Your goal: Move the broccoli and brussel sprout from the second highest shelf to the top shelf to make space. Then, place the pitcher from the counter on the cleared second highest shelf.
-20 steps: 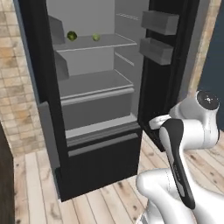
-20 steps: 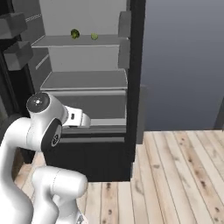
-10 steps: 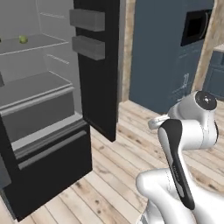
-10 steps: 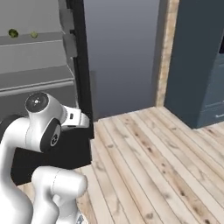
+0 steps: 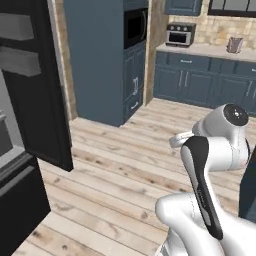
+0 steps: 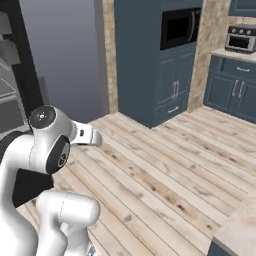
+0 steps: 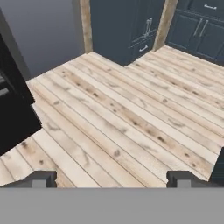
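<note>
Base swung from fridge toward tabletop at 1 o'clock | pincer wide, empty | pitcher likely heavy, slick, fragile: grip neck

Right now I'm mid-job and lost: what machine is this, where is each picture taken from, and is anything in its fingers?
It is a white robot arm on a base that drives. Two pictures come from cameras on that base, one behind the arm on its left, one on its right. The third looks along the hand: the two dark fingers rise at its bottom edge, set wide apart with nothing between them. They point at bare wooden floor. The black open fridge sits at the left edge of the base pictures. Ahead stand dark blue cabinets with a built-in microwave. A beige counter farther back carries a toaster oven.
</note>
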